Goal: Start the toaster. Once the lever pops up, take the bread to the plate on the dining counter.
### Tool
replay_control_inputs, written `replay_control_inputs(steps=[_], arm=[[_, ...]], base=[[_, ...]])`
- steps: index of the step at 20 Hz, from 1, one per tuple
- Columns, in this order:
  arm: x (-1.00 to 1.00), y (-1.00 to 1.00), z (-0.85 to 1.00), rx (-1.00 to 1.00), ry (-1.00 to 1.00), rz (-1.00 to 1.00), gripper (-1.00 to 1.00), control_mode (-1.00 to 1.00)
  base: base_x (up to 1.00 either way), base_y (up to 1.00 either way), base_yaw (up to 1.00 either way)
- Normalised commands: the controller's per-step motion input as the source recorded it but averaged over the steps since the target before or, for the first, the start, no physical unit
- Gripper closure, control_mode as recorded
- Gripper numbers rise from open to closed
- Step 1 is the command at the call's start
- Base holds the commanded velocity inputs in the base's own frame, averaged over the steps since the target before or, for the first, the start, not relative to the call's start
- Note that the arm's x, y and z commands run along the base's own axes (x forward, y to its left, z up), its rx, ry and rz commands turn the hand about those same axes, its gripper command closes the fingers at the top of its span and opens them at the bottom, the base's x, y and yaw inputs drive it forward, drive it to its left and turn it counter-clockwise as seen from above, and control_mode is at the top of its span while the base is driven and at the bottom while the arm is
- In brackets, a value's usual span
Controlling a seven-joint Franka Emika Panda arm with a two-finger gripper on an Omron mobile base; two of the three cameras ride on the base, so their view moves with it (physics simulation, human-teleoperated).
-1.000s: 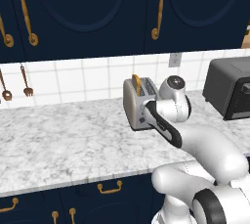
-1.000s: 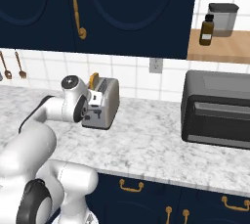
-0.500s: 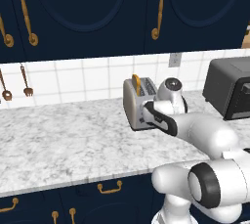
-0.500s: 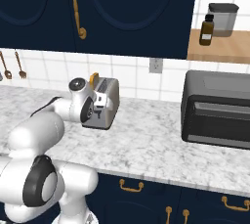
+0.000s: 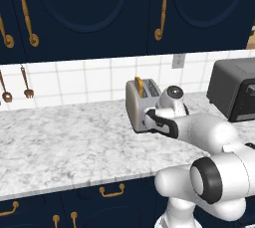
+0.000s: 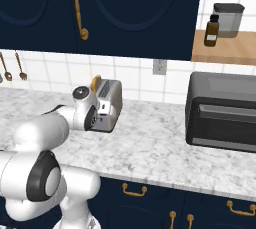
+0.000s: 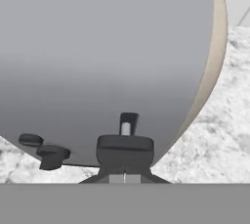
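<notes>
The beige-grey toaster (image 5: 138, 106) (image 6: 112, 102) stands on the marbled counter near the tiled wall. The bread (image 5: 140, 86) (image 6: 96, 82) pokes up from one of its slots, showing a golden crust. My gripper (image 5: 151, 121) (image 6: 102, 113) is shut and pressed against the toaster's narrow control face. In the hand view that face (image 7: 107, 56) is very close. The lever (image 7: 125, 147), a dark tab, sits low under its vertical slot, with my shut gripper (image 7: 124, 176) right against it from below. Two dark knobs (image 7: 49, 150) lie to its left. The plate and dining counter are out of view.
A black toaster oven (image 5: 234, 92) (image 6: 222, 110) stands on the counter (image 5: 64, 147) to the toaster's right. Utensils (image 5: 25, 85) hang on the tiled wall at the left. Navy cabinets hang overhead, and a wooden shelf holds a bottle (image 6: 212, 30) at the right.
The arm's elbow has risen, and the hand has edged a little closer to the toaster's face. The gripper stays shut.
</notes>
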Motion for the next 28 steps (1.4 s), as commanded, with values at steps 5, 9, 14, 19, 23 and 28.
replay_control_inputs(steps=[5, 9, 14, 19, 23, 28], arm=[[0.11, 0.00, -0.36, 0.00, -0.01, 0.00, 1.00, -1.00], [0.21, 0.00, -0.36, 0.00, 0.00, 0.00, 1.00, -1.00], [-0.06, -0.03, -0.08, 0.00, -0.05, -0.03, 1.00, -1.00], [-0.52, -0.10, 0.91, 0.08, -0.15, -0.09, 1.00, -1.00], [-0.18, 0.00, 1.00, 0.10, 0.01, -0.07, 1.00, -1.00], [0.00, 0.00, 0.70, 0.05, 0.06, -0.01, 1.00, -1.00]], base=[[0.00, 0.00, 0.00], [0.00, 0.00, 0.00], [0.00, 0.00, 0.00], [0.00, 0.00, 0.00], [0.00, 0.00, 0.00], [0.00, 0.00, 0.00]])
